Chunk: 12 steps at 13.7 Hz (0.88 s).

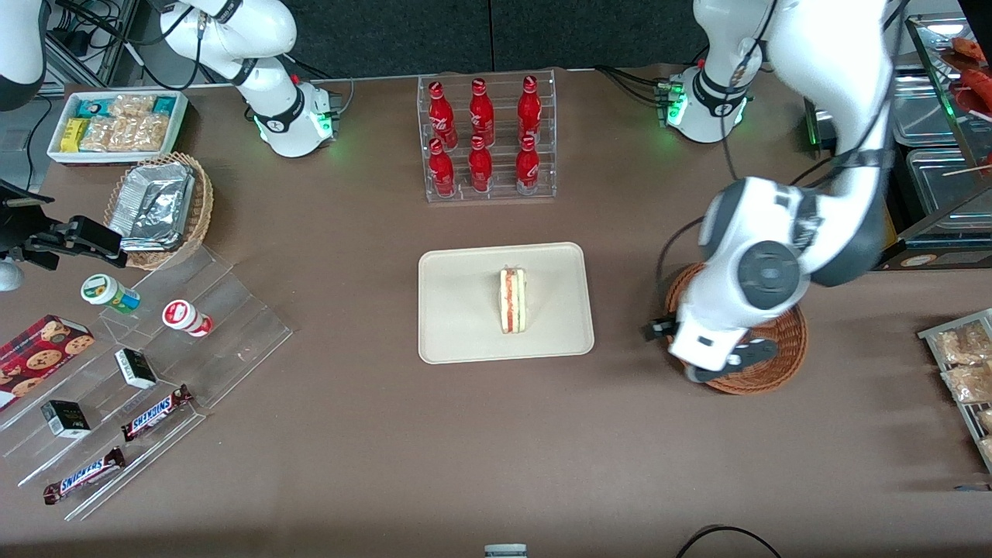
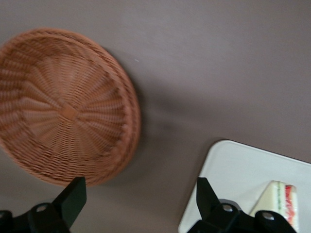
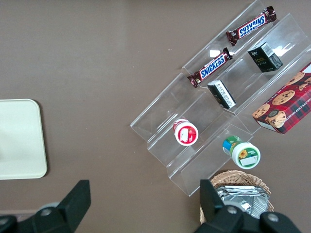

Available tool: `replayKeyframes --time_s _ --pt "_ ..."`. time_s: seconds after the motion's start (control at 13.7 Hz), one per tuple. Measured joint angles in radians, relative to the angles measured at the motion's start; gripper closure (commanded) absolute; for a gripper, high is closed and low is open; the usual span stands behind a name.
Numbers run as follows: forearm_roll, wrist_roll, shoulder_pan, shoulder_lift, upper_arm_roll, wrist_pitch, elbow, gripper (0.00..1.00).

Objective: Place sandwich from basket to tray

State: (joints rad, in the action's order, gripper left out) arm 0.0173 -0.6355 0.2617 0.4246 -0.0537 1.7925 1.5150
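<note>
The sandwich (image 1: 512, 300) lies on the cream tray (image 1: 465, 325) at the table's middle, its pink filling stripe facing up; the wrist view catches its wedge (image 2: 279, 199) on the tray's corner (image 2: 228, 165). The reddish-brown wicker basket (image 1: 779, 364) sits toward the working arm's end of the table, mostly covered by the arm, and its bowl (image 2: 65, 109) holds nothing. My gripper (image 2: 141, 194) hangs open over bare table between basket and tray, with nothing between its fingers (image 2: 73, 196). In the front view it (image 1: 659, 329) is just beside the basket's rim.
A clear rack of red bottles (image 1: 487, 136) stands farther from the camera than the tray. Toward the parked arm's end are a tan basket of foil packs (image 1: 159, 205), a white snack bin (image 1: 116, 124) and a clear stepped stand (image 1: 155, 372) with candy bars. A snack rack (image 1: 965, 372) sits at the working arm's edge.
</note>
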Motion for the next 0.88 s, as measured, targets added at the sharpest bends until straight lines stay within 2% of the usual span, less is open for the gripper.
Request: replayKeyframes --time_s 0.22,0.44,0.66,0.88 --pt "-0.001 0.152 -0.097 -0.071 -0.004 -0.049 0.044 0.00" --pt "-0.001 0.318 -0.212 -0.135 -0.069 -0.133 0.062 0.00" --pt "-0.001 0.360 -0.292 -0.201 -0.130 -0.225 0.066 0.00" --pt "-0.002 0.446 -0.338 -0.275 -0.147 -0.346 0.067 0.00"
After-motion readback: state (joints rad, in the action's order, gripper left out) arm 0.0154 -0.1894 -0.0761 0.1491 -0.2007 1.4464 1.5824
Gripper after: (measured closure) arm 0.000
